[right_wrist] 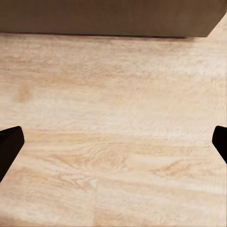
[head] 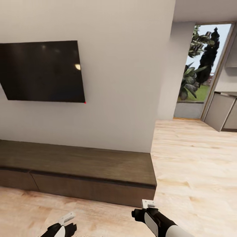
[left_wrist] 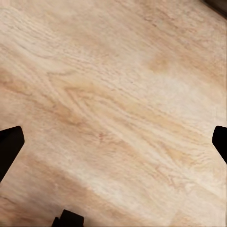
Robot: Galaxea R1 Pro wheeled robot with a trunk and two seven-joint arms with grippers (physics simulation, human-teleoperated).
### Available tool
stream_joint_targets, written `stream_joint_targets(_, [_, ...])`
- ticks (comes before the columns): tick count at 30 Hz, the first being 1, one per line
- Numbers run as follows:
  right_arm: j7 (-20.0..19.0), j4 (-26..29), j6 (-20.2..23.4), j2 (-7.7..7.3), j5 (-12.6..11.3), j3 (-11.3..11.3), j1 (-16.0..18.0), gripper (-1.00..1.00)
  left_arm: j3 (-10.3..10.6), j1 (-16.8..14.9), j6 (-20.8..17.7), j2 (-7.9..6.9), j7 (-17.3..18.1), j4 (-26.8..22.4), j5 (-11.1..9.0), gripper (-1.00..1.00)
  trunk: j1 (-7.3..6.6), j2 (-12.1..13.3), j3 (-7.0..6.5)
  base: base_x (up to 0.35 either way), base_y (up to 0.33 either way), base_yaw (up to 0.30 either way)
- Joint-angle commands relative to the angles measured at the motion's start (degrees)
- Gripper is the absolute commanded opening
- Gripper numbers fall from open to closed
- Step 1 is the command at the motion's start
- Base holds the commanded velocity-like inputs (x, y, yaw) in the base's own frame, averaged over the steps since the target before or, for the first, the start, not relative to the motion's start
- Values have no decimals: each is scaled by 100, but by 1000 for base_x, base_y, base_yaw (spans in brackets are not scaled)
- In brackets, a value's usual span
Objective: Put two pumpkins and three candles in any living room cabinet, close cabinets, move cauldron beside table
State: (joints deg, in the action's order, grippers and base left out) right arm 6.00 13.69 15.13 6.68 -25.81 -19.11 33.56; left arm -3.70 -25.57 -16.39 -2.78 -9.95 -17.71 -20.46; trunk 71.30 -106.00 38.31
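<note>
Left gripper (left_wrist: pixel 113 142) spread wide over bare wood floor (left_wrist: pixel 113 85), nothing between fingertips (left_wrist: pixel 9 146). Right gripper (right_wrist: pixel 113 142) likewise wide apart, empty, above floor near cabinet front. Both arms low at head view's bottom edge. Cabinet (head: pixel 82 164) beyond, along wall, fronts flush, top bare. TV (head: pixel 42 70) on wall above. Doorway (head: pixel 204 72) far right, greenery outside.
</note>
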Motion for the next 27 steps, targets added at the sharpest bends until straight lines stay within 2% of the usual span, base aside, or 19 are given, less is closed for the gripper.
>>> stream_joint_targets(1, [42,13,22,-2,-56,-49,2,100,-11,0,-31,-5,-25,-14,-89,100,-1,-3,6,0,0,284])
stream_joint_targets(5, [42,-33,-60,3,-49,-54,2,100,-9,0,-33,-18,-23,-13,-148,100,-1,-3,6,0,0,288])
stream_joint_targets(10, [43,-242,-252,8,109,-58,2,100,-16,0,-39,-21,-16,-13,-166,100,-1,-3,6,0,0,290])
stream_joint_targets(14, [42,-273,-297,9,149,-58,2,100,-17,0,-47,-21,-11,-13,-177,100,-1,-3,6,0,0,290])
stream_joint_targets(16, [42,-276,-304,9,153,-58,2,100,-17,0,-56,-28,132,-13,-182,100,-1,-3,6,0,0,290])
stream_joint_targets(17, [42,-277,-306,9,157,-58,2,100,-17,0,-67,-42,360,6,-180,100,-1,-3,6,0,0,290])
stream_joint_targets(21, [42,-279,-308,9,163,-58,2,100,-17,0,-88,-213,902,133,-179,100,-1,-3,6,0,0,290])
stream_joint_targets(27, [42,-280,-313,9,187,-58,2,100,-17,0,-78,-262,1002,160,-177,100,-1,-3,6,0,0,290])
